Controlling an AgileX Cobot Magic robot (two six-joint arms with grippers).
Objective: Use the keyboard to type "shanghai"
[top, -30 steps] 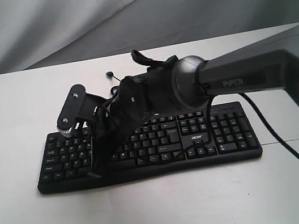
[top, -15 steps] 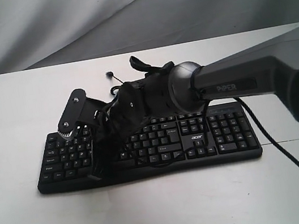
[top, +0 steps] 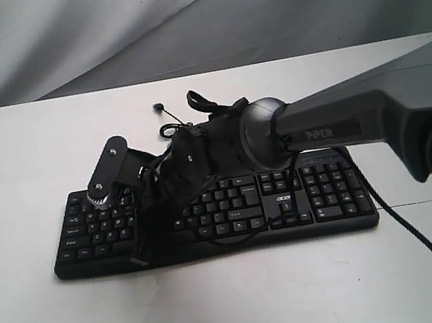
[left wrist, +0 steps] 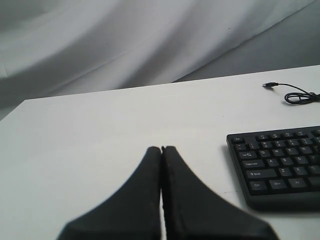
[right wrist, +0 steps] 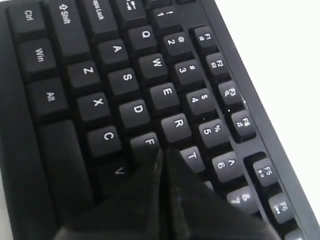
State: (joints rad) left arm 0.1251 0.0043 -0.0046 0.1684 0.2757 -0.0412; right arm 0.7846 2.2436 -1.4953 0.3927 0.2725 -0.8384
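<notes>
Right gripper (right wrist: pixel 162 152): my jaws pressed together, tip over the keyboard (right wrist: pixel 125 80) between F and T; contact unclear. Left gripper (left wrist: pixel 161 148): jaws together, above the table (left wrist: pixel 100 150) off the keyboard's Ctrl end. No display, so letters typed unknown. Legible: "acer"; "PiPER" on right arm (top: pixel 334 121).

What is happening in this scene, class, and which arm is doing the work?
The right arm reaches across the black keyboard. Its right tool is shut to a point and lowered among the letter keys, with the tips beside F and T. Whether a key is being pressed cannot be told. The left tool, also shut, hovers over the white table beside the keyboard's Ctrl end, apart from it.
</notes>
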